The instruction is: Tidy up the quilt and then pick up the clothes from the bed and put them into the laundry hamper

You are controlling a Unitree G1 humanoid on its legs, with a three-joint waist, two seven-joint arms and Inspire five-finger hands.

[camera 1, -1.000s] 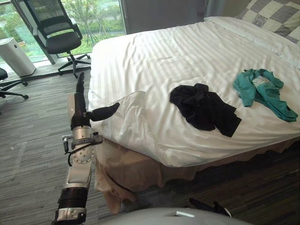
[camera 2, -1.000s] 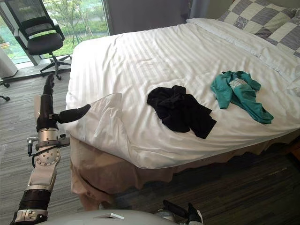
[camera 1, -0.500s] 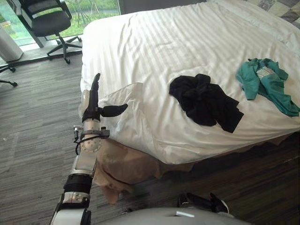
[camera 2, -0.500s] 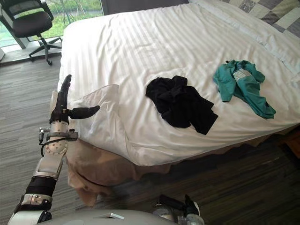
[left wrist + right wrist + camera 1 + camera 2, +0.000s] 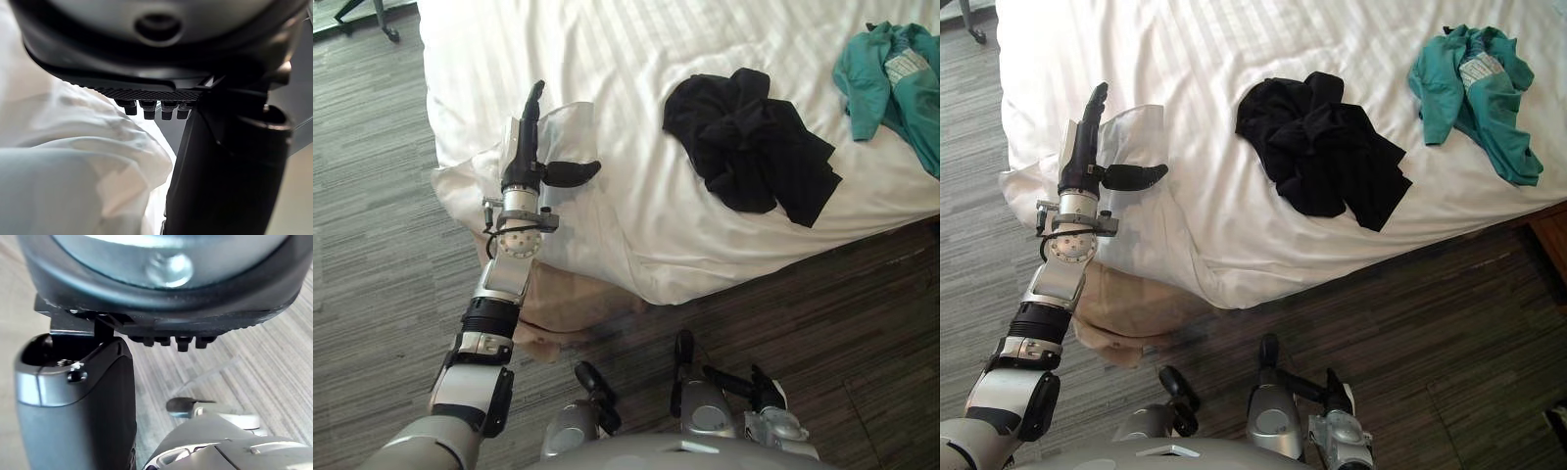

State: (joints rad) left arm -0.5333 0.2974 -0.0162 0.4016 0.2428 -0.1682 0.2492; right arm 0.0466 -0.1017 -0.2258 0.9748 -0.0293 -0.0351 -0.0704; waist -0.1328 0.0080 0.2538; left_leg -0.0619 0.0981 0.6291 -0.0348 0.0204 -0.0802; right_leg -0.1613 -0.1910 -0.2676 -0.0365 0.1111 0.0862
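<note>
Left hand [image 5: 522,159] wide open, thumb out, at the quilt [image 5: 636,211] corner, holding nothing. Two clothes: black garment [image 5: 744,137], teal garment [image 5: 891,83].

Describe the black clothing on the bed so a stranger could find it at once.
Start at the big white quilt. Near its edge closest to the robot, about midway along, lies a crumpled heap of black clothes. Its only neighbour, further to the robot's right, is a teal garment; this heap is the one dark thing on the white.

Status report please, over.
Left hand open at folded corner of quilt. Right hand open, low near floor. Black clothes and green clothes lying on bed.
</note>
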